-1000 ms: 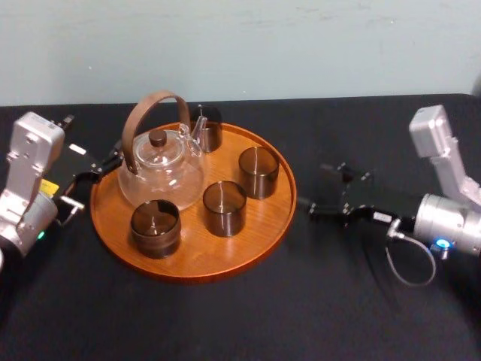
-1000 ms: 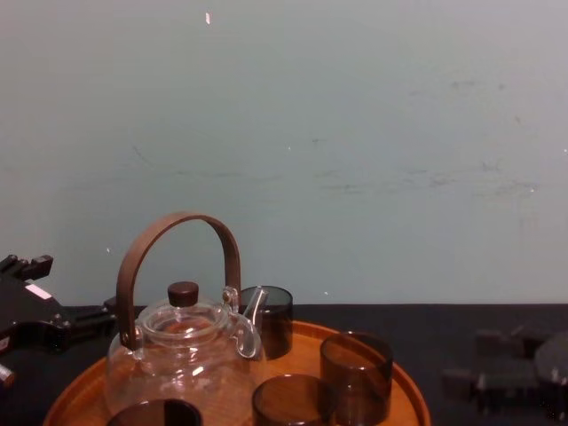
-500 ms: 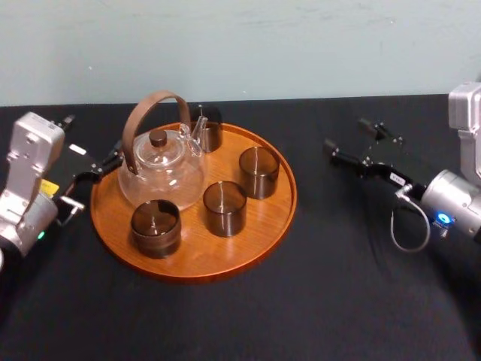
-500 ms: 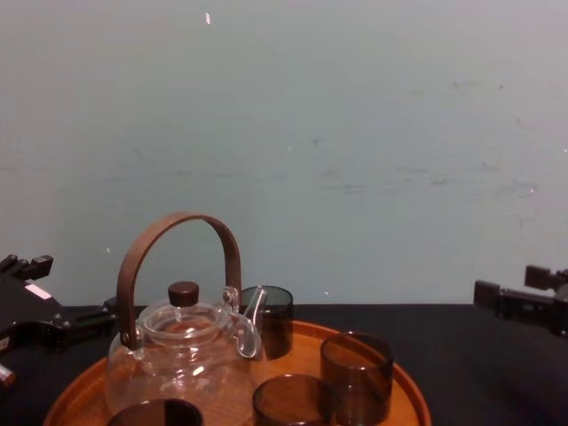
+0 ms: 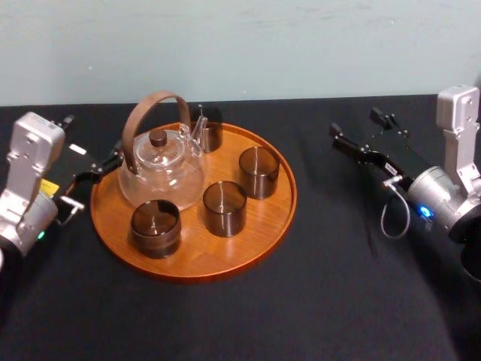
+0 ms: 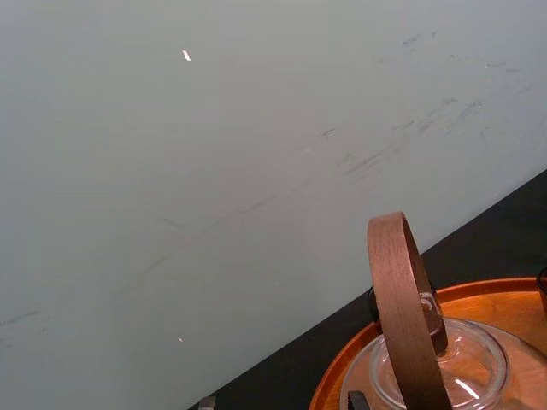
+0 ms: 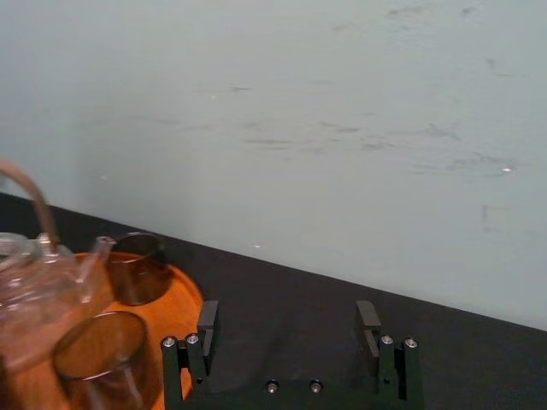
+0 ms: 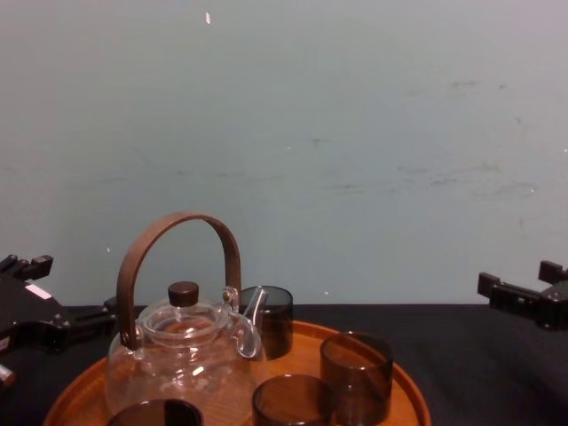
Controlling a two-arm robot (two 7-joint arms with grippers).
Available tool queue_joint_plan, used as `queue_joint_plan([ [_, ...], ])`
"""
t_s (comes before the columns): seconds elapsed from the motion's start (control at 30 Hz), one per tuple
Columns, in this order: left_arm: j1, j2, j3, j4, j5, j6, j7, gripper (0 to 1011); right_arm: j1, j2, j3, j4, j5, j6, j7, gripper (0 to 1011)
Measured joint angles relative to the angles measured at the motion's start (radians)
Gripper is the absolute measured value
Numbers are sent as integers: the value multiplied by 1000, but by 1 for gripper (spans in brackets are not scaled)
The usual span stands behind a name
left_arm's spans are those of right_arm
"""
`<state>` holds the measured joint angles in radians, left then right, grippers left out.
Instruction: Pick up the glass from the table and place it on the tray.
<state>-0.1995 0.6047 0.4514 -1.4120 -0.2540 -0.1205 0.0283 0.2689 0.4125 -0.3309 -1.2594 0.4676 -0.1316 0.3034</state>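
Four dark glasses stand upright on the tray (image 5: 248,241), spaced round the teapot (image 5: 160,171) at its 10 o'clock, none touching: 12 o'clock glass (image 5: 209,135), 2 o'clock glass (image 5: 258,171), centre glass (image 5: 225,208) and 7 o'clock glass (image 5: 155,227).

My read: the task's glass is already set down on the tray. Likely the 2 o'clock glass, since it's nearest the working arm; can't confirm which.

Right gripper (image 5: 353,120) hangs over the table (image 5: 316,301) at 3 o'clock of the tray, well apart from it. Fingers are spread wide with nothing between them. The wrist is raised, pointing toward 10 o'clock, past the tray's right side toward the wall.

Left gripper (image 5: 96,171) is parked at the tray's 9 o'clock, just beside the rim. It's open.
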Motion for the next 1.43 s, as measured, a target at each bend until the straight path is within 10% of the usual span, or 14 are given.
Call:
queue_joint_plan([
  [0.33, 0, 0, 0, 0, 0, 0, 0, 1001, 20, -37, 2, 58, -75, -23, -50, 1002],
  [1.43, 0, 0, 0, 0, 0, 0, 0, 1001, 18, -33, 1, 51, -64, -22, -44, 1002],
])
